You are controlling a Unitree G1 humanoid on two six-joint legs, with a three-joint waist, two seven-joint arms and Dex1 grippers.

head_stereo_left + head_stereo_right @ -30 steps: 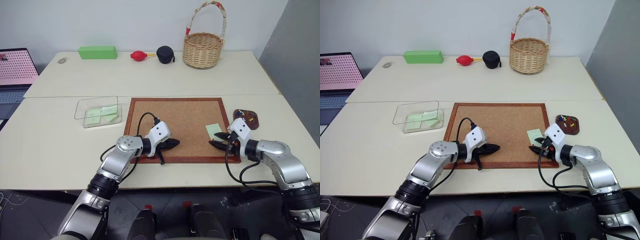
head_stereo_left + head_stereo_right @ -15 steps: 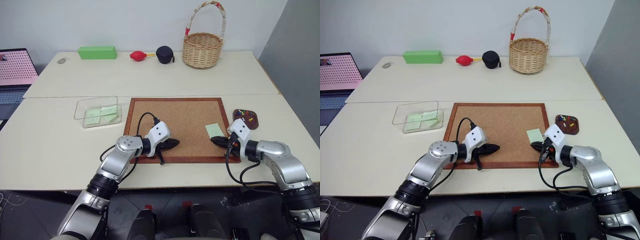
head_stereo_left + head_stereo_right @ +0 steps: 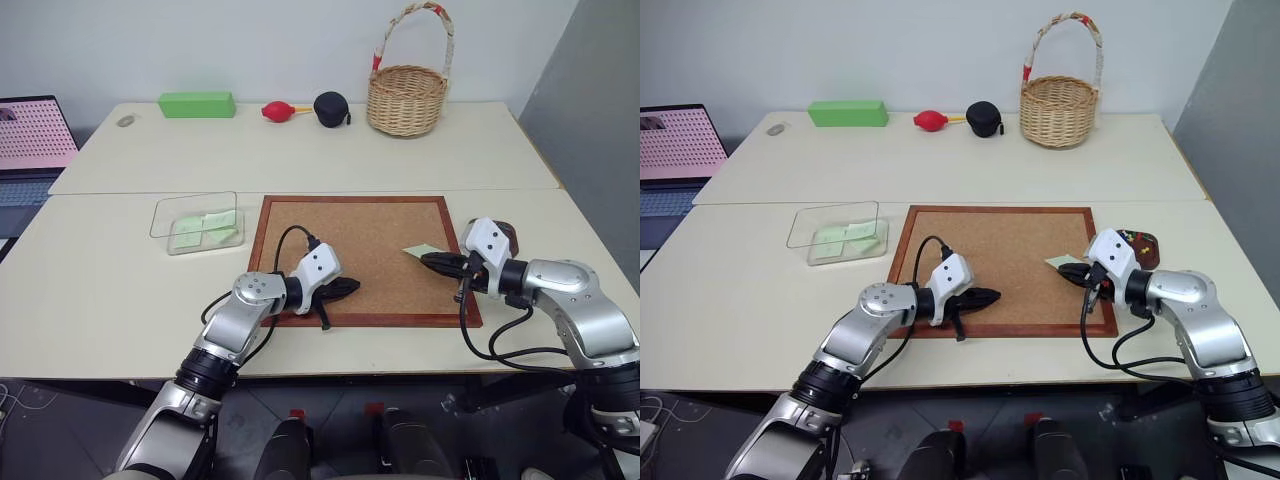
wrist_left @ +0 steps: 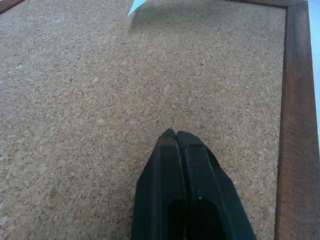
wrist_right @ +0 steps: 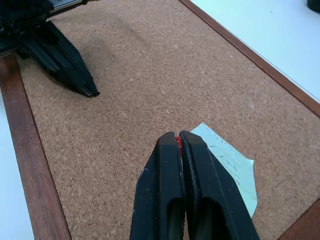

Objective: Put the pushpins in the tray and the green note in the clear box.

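While lifted over the corkboard (image 3: 352,258):
Right gripper (image 5: 179,138): pinching red pushpin (image 5: 178,142), green note (image 5: 232,170) attached.
Left gripper (image 4: 175,134): pressed together, empty.
Tray (image 3: 1142,241): at 3 o'clock of corkboard.

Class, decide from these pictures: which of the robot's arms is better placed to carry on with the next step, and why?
The right. Its pincer is shut on a red pushpin at the green note, with the tray just beside that arm. The left pincer is shut on nothing over the corkboard, farther off.

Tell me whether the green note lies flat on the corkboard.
Not flat: the green note is tilted, all of it raised off the corkboard at the right gripper.
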